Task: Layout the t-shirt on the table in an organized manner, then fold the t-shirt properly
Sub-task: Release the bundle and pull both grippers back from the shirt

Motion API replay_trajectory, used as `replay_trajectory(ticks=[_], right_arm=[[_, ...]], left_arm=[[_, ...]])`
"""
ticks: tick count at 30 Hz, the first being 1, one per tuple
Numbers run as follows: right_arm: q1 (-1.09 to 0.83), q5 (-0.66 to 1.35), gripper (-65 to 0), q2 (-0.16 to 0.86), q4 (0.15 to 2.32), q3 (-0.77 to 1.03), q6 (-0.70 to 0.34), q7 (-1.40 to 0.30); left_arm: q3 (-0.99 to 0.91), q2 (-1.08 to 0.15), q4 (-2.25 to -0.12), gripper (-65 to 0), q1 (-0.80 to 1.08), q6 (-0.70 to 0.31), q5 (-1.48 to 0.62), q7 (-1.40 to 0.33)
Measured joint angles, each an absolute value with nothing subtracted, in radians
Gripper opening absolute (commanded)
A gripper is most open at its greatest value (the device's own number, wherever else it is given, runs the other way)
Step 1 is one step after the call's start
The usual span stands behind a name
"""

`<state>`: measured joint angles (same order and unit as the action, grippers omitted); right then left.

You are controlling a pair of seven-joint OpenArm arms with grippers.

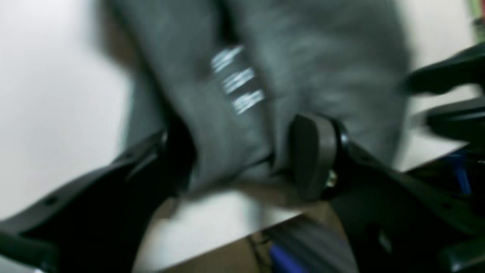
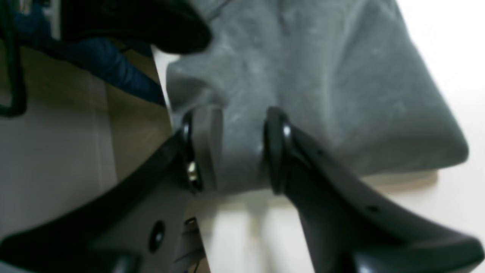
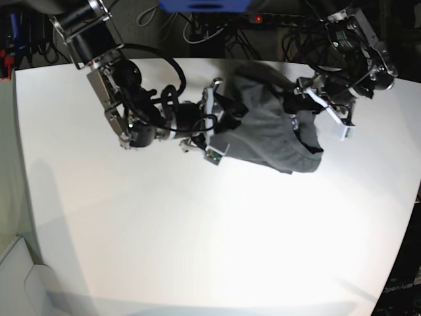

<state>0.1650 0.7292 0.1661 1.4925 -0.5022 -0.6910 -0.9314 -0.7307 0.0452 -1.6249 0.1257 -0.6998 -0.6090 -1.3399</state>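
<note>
While both hands are part open around it, the t-shirt (image 3: pixel 270 131) lies bunched at the bench's (image 3: pixel 197 250) twelve o'clock edge (long axis three-to-nine): right hand (image 2: pixel 235 151) part open at nine o'clock, left hand (image 1: pixel 242 159) straddling cloth at three o'clock, grip unclear.

Beyond the far edge of my workspace I see a tangle of black cables (image 3: pixel 197 29) on a dark floor, and among them a power strip (image 3: pixel 279 18) with a small red light glowing. A blue object (image 3: pixel 204 5) sits at the top, cut off by the frame. At the far left a red item (image 3: pixel 5 62) peeks in. My wrist views show brownish flooring (image 2: pixel 129 125) below the edge, with something blue (image 2: pixel 113 72), blurred, lying across it.
</note>
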Motion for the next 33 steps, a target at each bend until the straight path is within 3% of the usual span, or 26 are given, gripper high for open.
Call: replay_trajectory(ticks=[9,22,33], right_arm=[[0.168,0.73,-46.6,0.172,1.451,-0.502,-0.691,-0.916],[0.154,0.737,-46.5,0.202,1.369,-0.502,-0.691,-0.85],[0.148,0.72,-46.5,0.203,1.402,-0.502,-0.691,-0.859]], left_arm=[[-0.738,-0.084,-1.599,-27.4,0.136,-0.699,-0.573,-1.32],[-0.737,-0.142,-1.597,-27.3,0.138,-0.7,-0.572,-1.282],[-0.924,-0.202,-1.609,-27.3,0.166,-0.699,-0.578,-1.282]])
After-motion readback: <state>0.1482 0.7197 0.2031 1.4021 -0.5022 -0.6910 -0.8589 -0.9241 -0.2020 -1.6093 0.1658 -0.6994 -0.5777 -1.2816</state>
